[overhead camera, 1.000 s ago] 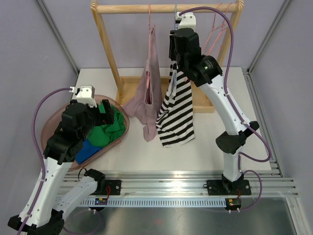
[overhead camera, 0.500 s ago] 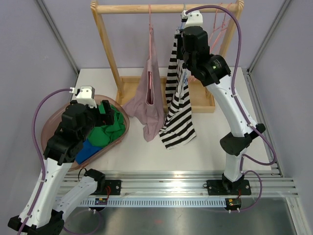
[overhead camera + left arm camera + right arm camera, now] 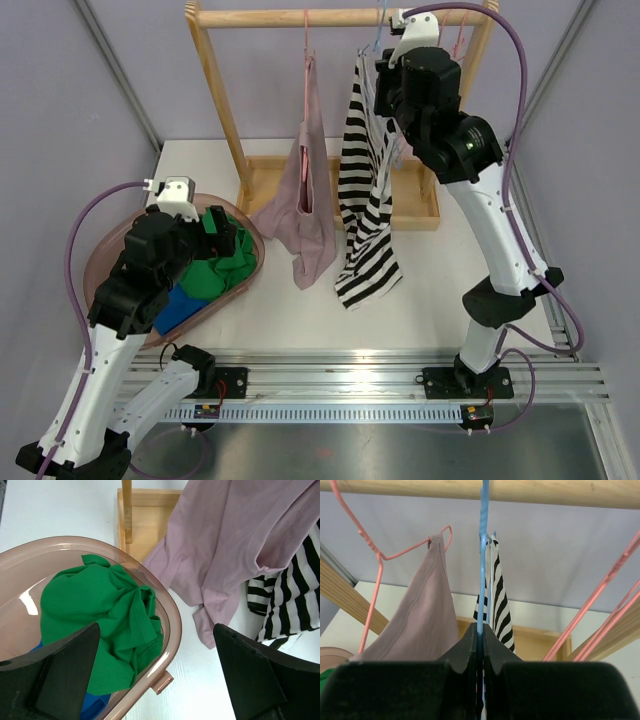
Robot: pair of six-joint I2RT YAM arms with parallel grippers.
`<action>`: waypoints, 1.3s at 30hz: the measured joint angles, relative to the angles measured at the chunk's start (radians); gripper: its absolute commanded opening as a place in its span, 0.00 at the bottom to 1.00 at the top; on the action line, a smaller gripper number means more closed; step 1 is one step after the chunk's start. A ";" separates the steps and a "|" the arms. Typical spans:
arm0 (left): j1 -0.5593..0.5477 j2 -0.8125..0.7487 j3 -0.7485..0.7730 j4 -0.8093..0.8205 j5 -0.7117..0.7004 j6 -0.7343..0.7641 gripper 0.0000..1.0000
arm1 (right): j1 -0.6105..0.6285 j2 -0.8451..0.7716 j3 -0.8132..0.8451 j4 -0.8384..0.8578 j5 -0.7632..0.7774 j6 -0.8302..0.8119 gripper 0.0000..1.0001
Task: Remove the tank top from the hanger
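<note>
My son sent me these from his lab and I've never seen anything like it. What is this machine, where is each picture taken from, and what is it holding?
These are two robot arms bolted at the near edge of a white table. One picture looks down from above and behind them; the other two come from small cameras on each wrist. On the table stand a wooden clothes rack and a brown plastic basin holding green and blue garments. A pink top and a striped tank top hang from the rack. The right gripper, raised near the rail, has its jaws shut on the blue hanger carrying the striped top. The left gripper hovers open over the basin, holding nothing.
</note>
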 measured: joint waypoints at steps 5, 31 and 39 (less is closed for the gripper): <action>0.000 0.000 0.000 0.008 0.058 -0.029 0.99 | -0.001 -0.134 -0.154 0.052 -0.059 0.008 0.00; -0.355 0.158 0.082 0.350 0.208 -0.183 0.99 | -0.002 -1.036 -1.099 0.169 -0.583 0.255 0.00; -0.605 0.265 0.156 0.406 0.085 -0.034 0.91 | -0.002 -1.138 -1.104 0.120 -0.756 0.325 0.00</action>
